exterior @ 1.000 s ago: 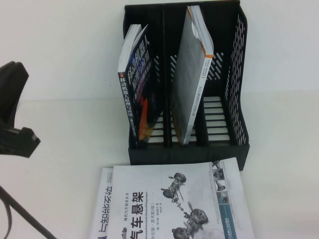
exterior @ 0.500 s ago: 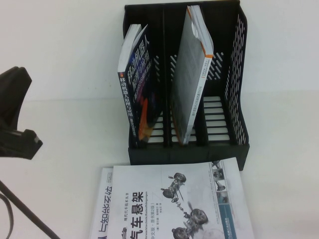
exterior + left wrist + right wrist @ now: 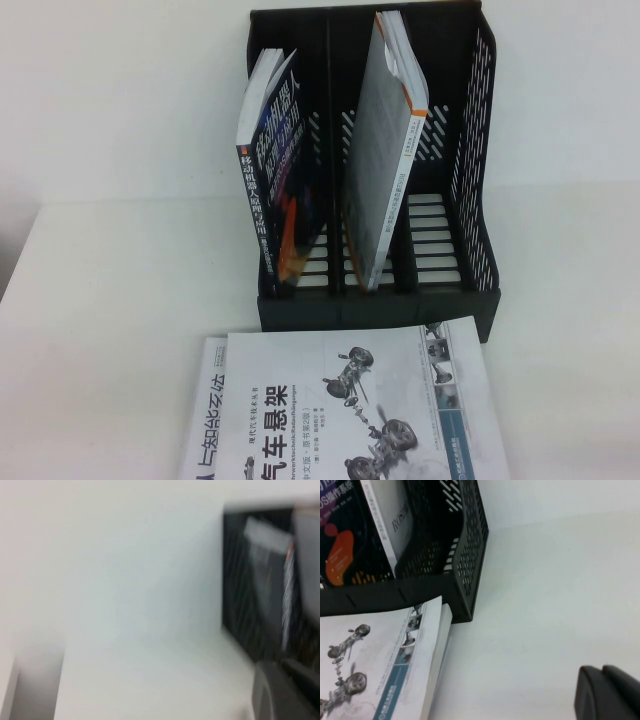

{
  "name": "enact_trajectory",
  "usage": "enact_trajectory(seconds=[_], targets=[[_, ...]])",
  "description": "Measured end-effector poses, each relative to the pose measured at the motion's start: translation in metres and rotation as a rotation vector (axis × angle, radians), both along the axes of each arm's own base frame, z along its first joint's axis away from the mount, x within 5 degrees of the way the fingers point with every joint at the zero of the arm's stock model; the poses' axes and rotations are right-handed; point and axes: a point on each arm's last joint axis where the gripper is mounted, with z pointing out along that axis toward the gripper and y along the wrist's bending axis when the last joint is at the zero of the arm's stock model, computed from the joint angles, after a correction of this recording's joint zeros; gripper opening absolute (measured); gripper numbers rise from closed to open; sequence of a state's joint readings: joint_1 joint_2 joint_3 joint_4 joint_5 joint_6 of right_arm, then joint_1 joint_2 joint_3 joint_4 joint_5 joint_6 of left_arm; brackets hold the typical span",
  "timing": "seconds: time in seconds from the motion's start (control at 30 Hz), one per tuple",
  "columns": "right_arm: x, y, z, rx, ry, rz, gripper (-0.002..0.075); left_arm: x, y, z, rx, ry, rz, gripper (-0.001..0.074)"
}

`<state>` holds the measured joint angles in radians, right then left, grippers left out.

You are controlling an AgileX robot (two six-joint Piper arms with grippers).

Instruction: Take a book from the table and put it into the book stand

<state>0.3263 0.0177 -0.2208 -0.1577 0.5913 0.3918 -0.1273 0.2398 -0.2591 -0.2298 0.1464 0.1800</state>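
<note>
Both grippers off the high view, jaws can't tell; white book [image 3: 345,410] flat before book stand [image 3: 480,200], right slot free.

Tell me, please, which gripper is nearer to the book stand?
Right, probably. The right gripper sits off the right front corner of the book stand; the left gripper looks at it from farther off, on its left.
</note>
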Motion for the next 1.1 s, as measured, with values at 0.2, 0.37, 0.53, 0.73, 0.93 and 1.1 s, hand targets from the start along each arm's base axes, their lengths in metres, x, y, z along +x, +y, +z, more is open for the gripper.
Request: enact_trajectory(seconds=[0.2,0.37,0.53,0.73,0.93,1.1], targets=[[0.0,0.0,0.0,0.0,0.0,0.0,-0.0002,-0.011,0.007,-0.075,-0.049,0.04,0.097,-0.0001],[0.0,0.0,0.0,0.003,-0.001,0.0,-0.0002,-0.016,0.007,-0.084,-0.047,0.089,0.097,-0.0001],[0.0,0.0,0.0,0.002,0.001,0.0,-0.0002,-0.018,0.005,-0.093,-0.052,0.198,0.082,-0.0001],[0.0,0.0,0.0,0.002,0.001,0.0,-0.0002,-0.019,0.005,-0.094,-0.047,0.213,0.084,-0.0001],[0.0,0.0,0.0,0.002,0.001,0.0,-0.0002,-0.019,0.005,-0.094,-0.053,0.214,0.088,-0.0001],[0.0,0.0,0.0,0.002,0.001,0.0,-0.0002,-0.019,0.006,-0.094,-0.067,0.216,0.092,-0.0001]])
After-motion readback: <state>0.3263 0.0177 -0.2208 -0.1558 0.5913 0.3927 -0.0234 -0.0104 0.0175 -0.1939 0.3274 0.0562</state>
